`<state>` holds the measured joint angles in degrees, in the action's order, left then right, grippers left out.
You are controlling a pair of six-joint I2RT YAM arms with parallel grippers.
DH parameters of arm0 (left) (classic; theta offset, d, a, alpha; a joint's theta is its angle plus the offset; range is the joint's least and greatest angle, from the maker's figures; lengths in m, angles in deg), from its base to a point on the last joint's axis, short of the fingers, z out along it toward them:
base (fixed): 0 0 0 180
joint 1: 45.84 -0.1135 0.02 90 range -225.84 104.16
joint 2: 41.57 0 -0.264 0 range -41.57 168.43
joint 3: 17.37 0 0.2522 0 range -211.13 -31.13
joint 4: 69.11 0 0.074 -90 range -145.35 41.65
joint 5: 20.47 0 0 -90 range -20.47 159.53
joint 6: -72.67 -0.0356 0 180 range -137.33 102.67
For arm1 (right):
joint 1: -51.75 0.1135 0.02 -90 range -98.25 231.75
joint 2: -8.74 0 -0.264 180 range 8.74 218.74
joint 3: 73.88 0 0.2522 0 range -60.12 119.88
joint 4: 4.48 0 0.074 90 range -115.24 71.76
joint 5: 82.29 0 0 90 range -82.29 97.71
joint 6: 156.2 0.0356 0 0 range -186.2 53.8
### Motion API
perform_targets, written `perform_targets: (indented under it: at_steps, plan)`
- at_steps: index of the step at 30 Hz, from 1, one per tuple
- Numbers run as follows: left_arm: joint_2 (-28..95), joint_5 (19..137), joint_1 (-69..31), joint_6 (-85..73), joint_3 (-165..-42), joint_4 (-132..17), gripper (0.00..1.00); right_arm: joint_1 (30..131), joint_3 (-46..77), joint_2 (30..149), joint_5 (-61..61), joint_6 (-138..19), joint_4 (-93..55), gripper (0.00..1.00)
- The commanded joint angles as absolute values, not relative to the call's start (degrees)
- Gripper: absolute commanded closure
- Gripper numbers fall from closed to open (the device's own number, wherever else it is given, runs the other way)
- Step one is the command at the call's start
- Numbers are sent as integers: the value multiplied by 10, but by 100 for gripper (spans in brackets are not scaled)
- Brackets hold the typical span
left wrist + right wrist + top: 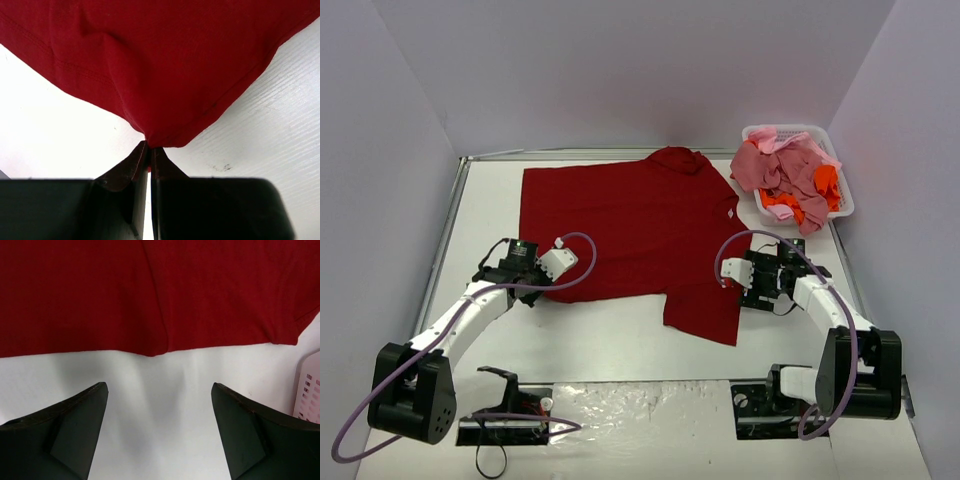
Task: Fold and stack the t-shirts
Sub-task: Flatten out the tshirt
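A large dark red t-shirt (630, 230) lies spread on the white table, its collar toward the right. My left gripper (548, 291) is shut on the shirt's near left corner (150, 137), pinching the cloth tip between the fingertips. My right gripper (738, 283) stands open just off the shirt's right edge (160, 347), with bare table between its fingers (85, 410). More t-shirts (790, 180) in pink, salmon and bright orange are heaped in the basket at the back right.
A white plastic basket (845, 195) stands at the back right corner, its rim also at the right edge of the right wrist view (311, 390). Walls close in the table (600, 335) on three sides.
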<state>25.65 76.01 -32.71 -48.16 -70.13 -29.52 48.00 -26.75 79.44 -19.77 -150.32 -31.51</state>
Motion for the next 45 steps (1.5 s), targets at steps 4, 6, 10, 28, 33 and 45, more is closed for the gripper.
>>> perform_targets:
  at_steps: [4,6,10,28,33,45]
  plan:
    - [250,756,-327,-473,-724,-300,98,478,-256,841,-229,-1495,-262,19]
    - [251,755,-327,-473,-725,-301,97,479,-245,862,-232,-1489,-254,20]
    - [255,754,-327,-473,-726,-303,98,484,-228,892,-241,-1475,-247,23]
    - [259,758,-327,-476,-728,-300,98,534,-181,913,-217,-1387,-257,100]
    - [221,830,-338,-482,-761,-245,98,520,-110,853,-255,-1315,-363,100]
    - [96,933,-343,-574,-997,43,98,492,84,734,-375,-1227,-618,100]
